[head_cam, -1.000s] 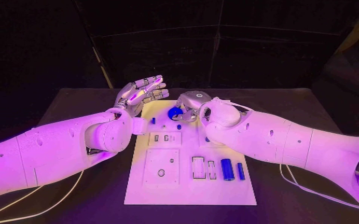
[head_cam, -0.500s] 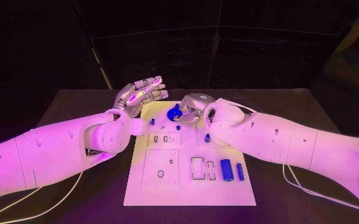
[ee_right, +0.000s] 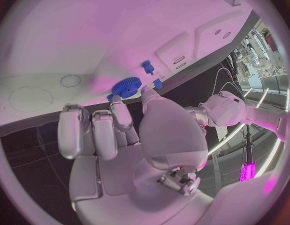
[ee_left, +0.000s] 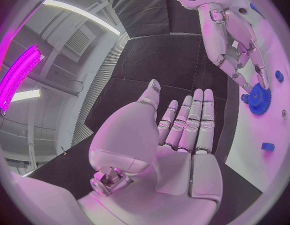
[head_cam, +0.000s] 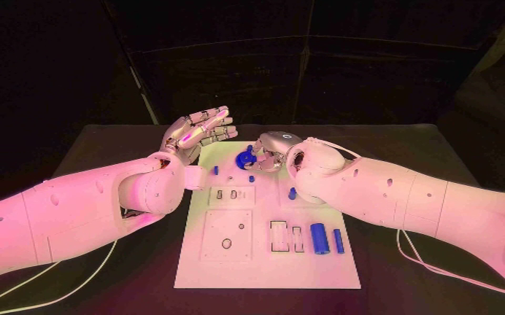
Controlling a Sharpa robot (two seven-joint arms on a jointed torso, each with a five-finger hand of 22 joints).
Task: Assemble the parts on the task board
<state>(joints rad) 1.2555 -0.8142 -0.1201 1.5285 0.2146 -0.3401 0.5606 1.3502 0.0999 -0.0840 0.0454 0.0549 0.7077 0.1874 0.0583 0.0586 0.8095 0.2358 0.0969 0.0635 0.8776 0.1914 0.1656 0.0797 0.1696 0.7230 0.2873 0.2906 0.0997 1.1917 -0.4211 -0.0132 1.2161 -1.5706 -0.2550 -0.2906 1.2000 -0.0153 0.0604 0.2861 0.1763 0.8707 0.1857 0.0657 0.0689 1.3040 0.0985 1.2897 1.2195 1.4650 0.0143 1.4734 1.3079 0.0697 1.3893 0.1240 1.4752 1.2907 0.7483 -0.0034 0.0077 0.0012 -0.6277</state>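
the task board [head_cam: 263, 271] lies in the middle of the black table [head_cam: 95, 154]. the right hand [head_cam: 271, 149] is over the far end of the board, fingers closed round a blue gear [head_cam: 247, 159]; the right wrist view shows the gear [ee_right: 125, 88] pinched between thumb and fingertips, right at the board's white surface. whether the gear touches the board cannot be told. the left hand [head_cam: 197, 131] is raised beside the board's far left corner, palm sideways, fingers straight and apart, grasping nothing; the left wrist view confirms the released palm [ee_left: 182, 150] and shows the gear [ee_left: 259, 99] under the other hand's fingers.

near the gear, small blue pegs [head_cam: 250, 179] stand on the far half of the board, one [head_cam: 214, 170] close to its left edge, another [head_cam: 292, 194] toward the right edge. at the near right part of the board a thick blue cylinder [head_cam: 319, 238] lies beside a thinner blue pin [head_cam: 338, 240], just apart, next to rectangular slots [head_cam: 279, 235]. a raised square plate with an oval hole [head_cam: 226, 243] occupies the near left part.
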